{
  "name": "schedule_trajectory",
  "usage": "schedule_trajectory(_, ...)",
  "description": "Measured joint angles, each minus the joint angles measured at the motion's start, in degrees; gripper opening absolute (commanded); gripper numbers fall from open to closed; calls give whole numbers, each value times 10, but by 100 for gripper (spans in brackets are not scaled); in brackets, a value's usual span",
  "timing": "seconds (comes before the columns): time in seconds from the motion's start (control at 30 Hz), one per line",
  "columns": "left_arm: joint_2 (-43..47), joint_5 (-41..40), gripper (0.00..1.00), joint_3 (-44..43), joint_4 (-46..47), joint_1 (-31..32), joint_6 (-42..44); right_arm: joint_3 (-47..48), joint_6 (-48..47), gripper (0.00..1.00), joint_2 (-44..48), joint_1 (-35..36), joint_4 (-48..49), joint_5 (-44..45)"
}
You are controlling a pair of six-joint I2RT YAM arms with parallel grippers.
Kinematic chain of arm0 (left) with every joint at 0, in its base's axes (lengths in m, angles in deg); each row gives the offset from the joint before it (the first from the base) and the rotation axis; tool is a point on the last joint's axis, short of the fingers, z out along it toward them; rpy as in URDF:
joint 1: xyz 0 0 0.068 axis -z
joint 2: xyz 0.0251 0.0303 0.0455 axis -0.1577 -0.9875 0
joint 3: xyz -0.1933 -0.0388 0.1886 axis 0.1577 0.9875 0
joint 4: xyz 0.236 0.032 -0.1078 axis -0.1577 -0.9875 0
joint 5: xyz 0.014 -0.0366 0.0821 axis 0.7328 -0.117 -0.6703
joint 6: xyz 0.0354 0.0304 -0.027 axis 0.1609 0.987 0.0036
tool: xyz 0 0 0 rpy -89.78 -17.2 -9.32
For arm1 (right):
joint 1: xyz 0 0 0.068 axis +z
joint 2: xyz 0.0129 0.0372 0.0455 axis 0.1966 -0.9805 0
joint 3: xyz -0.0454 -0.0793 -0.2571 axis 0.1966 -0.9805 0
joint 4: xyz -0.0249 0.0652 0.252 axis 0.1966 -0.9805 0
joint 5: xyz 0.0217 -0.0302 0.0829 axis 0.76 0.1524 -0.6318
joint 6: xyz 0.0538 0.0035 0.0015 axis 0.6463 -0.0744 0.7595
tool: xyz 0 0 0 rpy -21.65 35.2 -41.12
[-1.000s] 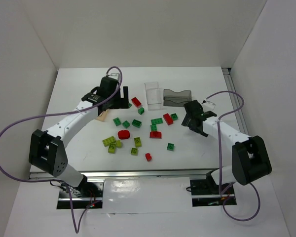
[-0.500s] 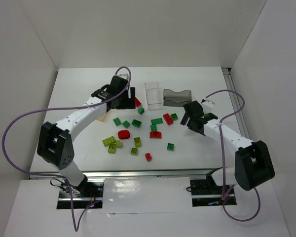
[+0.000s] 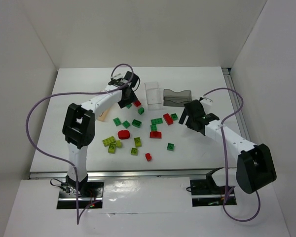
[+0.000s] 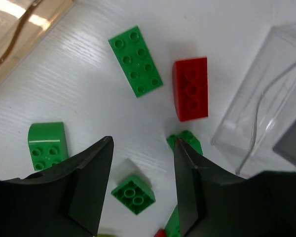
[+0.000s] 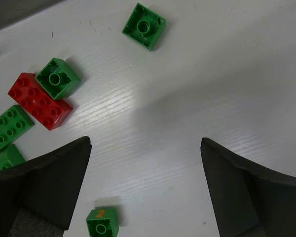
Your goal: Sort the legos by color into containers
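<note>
White desk (image 3: 197, 81), walled in white on three sides.

**Legos** (image 3: 136, 123): about twenty, dark green, red and lime. All the ones in view lie loose on the desk, in a scatter between the two arms. The lime pieces (image 3: 112, 144) sit nearest the arm bases.

**Containers:**
- Clear plastic box (image 3: 153, 94), far side of the scatter. No brick shows inside it.
- Smoky grey box (image 3: 177, 97), just beside the clear one. No brick shows inside it.
- Tan wooden box (image 4: 24, 29), largely hidden behind the left arm in the top view. Its contents cannot be told.

**Left gripper** (image 4: 143, 143): fingers spread, holding nothing. It hangs over the far-left end of the scatter, close to the clear box. A small green square brick (image 4: 133, 193) lies on the desk between its fingers. A long green brick (image 4: 135, 60) and a red brick (image 4: 190, 89) lie just beyond.

**Right gripper** (image 5: 145, 143): fingers spread wide and empty, over bare desk. A red brick (image 5: 39, 101) with a green square piece (image 5: 58, 78) touching it lies off to one side.

**Progress:** judged at the very start. No colour has visibly been assigned to a box, and every visible brick has yet to be picked and dropped. The left gripper looks poised for a first pick.
</note>
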Motion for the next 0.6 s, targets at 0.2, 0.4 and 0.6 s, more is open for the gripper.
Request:
schedule_trajectory(0.2, -65, -42, 71, -76, -44, -18, -80, 5, -16, 100, -22, 0, 2, -14)
schedule_trajectory(0.4, -120, -66, 78, -148, -73, -30, -125, 18, -33, 100, -42, 0, -2, -14)
schedule_trajectory(0.6, -151, -71, 89, -155, -89, -42, -162, 23, -39, 100, -46, 0, -3, -14)
